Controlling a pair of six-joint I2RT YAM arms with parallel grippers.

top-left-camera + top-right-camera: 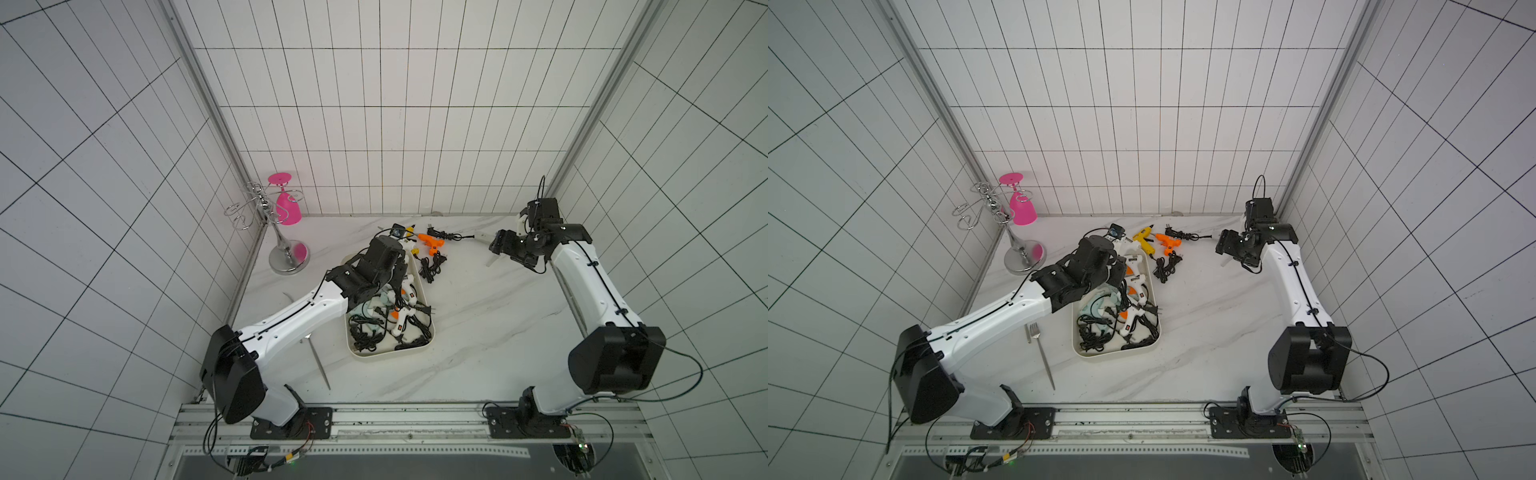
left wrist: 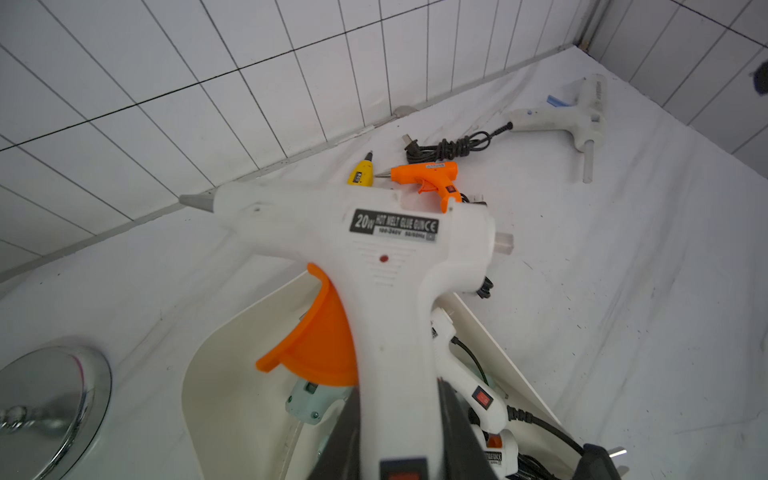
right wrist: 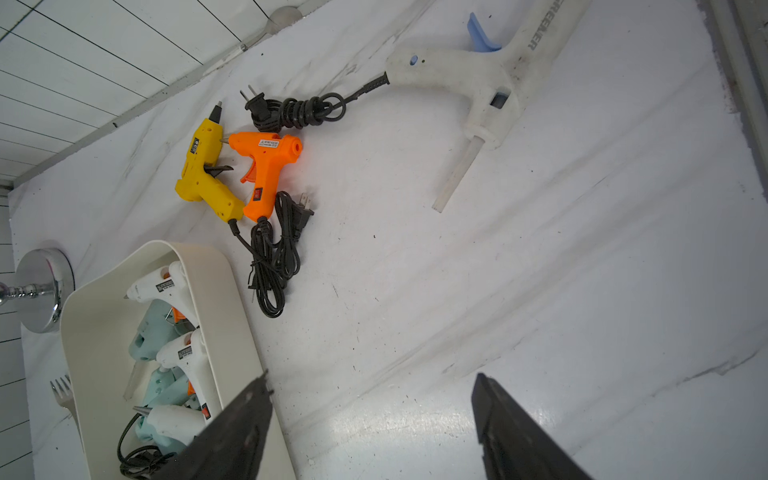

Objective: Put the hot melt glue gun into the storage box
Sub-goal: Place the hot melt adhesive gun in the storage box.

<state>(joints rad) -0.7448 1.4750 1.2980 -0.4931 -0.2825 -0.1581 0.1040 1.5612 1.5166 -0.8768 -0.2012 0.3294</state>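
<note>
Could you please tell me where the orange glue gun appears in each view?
In a top view: the orange glue gun lies mid-picture, just beyond the storage box.
In a top view: likewise, beyond the storage box.
Left wrist: it shows behind the white glue gun.
Right wrist: it lies beside the yellow glue gun.
Shared landmark: the storage box.

Cream storage box (image 3: 224,291); white glue gun (image 2: 374,270), orange trigger (image 2: 320,345); yellow gun (image 3: 199,178); orange gun (image 3: 266,162); pink glass (image 1: 289,205); grey-veined white table (image 1: 478,332).
</note>
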